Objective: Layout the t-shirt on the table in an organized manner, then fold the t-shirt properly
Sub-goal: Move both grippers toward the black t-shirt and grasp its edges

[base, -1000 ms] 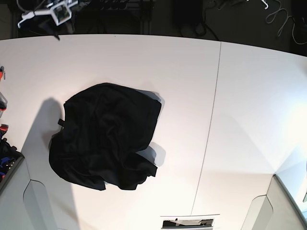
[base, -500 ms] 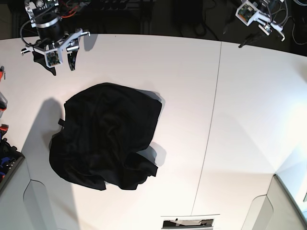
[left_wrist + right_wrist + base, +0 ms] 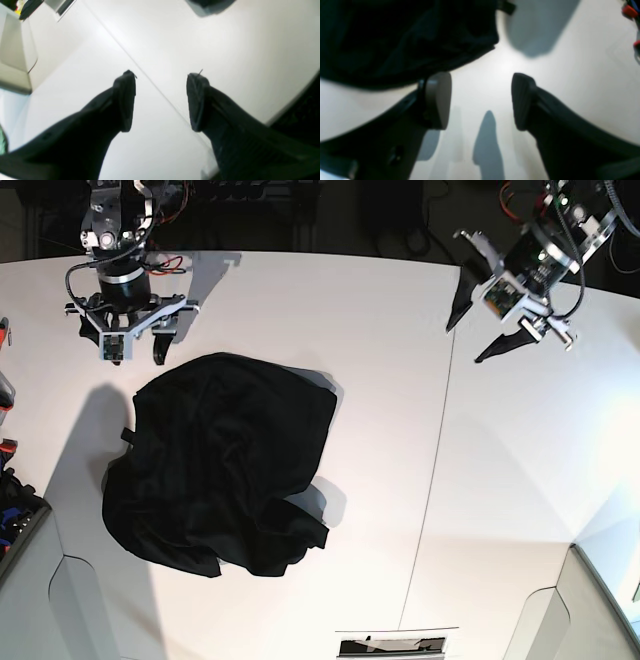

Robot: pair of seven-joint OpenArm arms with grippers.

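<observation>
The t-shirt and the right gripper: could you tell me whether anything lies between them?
Nothing visible does. The right gripper, open, hangs just beyond the crumpled black t-shirt's far edge, with only bare white table between them.

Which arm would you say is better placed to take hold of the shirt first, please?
Probably the right. The right gripper hangs open just beyond the shirt edge, while the left gripper, also open, is over bare table across the seam.
</observation>
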